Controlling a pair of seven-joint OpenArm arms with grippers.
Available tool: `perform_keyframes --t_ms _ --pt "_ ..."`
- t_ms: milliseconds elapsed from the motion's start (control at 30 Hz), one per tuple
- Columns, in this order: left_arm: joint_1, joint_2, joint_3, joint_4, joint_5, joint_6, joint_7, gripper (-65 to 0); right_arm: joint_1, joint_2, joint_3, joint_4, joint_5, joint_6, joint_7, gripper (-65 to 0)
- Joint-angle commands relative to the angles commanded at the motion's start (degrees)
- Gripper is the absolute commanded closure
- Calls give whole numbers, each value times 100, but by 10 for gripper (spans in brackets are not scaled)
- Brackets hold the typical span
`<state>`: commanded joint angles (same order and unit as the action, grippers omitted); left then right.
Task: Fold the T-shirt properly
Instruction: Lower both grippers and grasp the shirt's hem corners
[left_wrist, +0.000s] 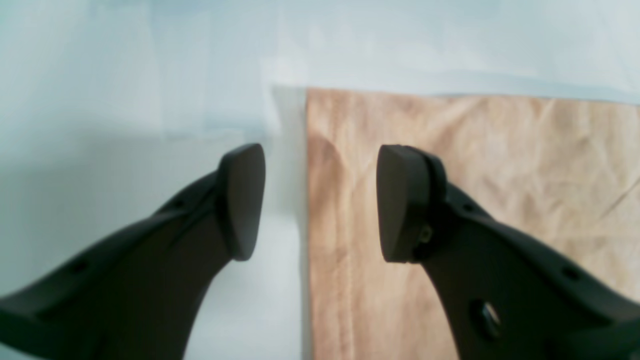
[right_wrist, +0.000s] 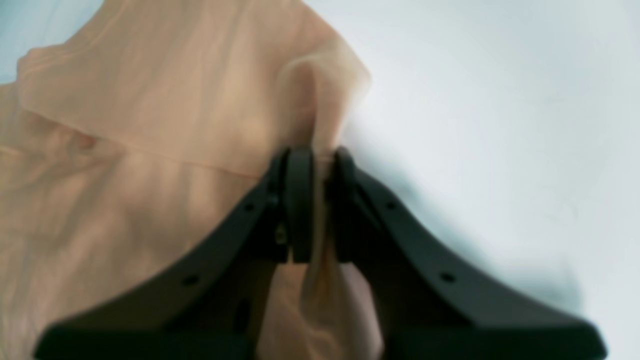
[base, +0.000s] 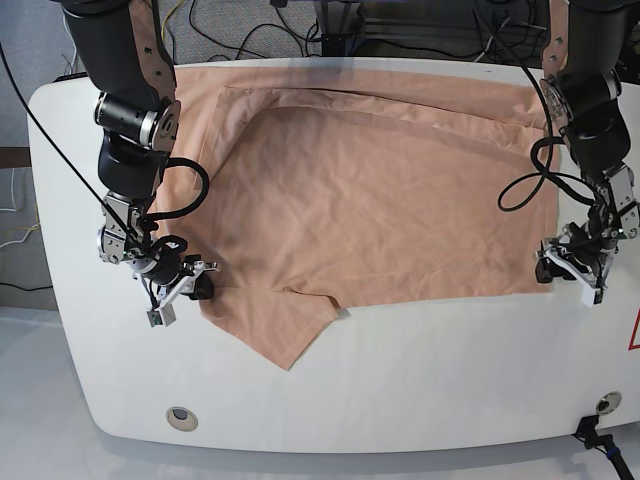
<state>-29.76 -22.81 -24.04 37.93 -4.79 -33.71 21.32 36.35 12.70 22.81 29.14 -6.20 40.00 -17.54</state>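
Note:
The peach T-shirt (base: 370, 200) lies spread over the white table (base: 420, 400), with one sleeve pointing toward the front edge. My right gripper (base: 198, 285), on the left of the base view, is shut on a pinched ridge of the T-shirt (right_wrist: 175, 100) at its left edge; in the right wrist view the right gripper (right_wrist: 320, 200) has cloth squeezed between its pads. My left gripper (base: 555, 262) sits at the shirt's front right corner. In the left wrist view the left gripper (left_wrist: 320, 202) is open and straddles the straight edge of the T-shirt (left_wrist: 500, 165), holding nothing.
Cables (base: 330, 25) run along the floor behind the table. Two round holes (base: 181, 415) (base: 605, 402) sit near the table's front corners. A red mark (base: 634, 330) shows at the right rim. Bare white tabletop lies in front of the shirt.

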Motion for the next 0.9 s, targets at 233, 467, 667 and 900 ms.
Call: perform_keyframes --t_ms 233,467,667,900 --pt "0 123 316 -9 0 308 -123 -339 0 0 0 0 0 0 0 -68" --pt "0 316 440 -413 -26 308 -246 -339 0 0 0 0 18 0 0 -68" --pt "26 325 440 -378 -35 299 -360 -339 -9 0 0 0 18 0 0 -68" --pt "123 220 431 484 -9 290 -316 -339 -9 0 0 0 26 0 0 -68"
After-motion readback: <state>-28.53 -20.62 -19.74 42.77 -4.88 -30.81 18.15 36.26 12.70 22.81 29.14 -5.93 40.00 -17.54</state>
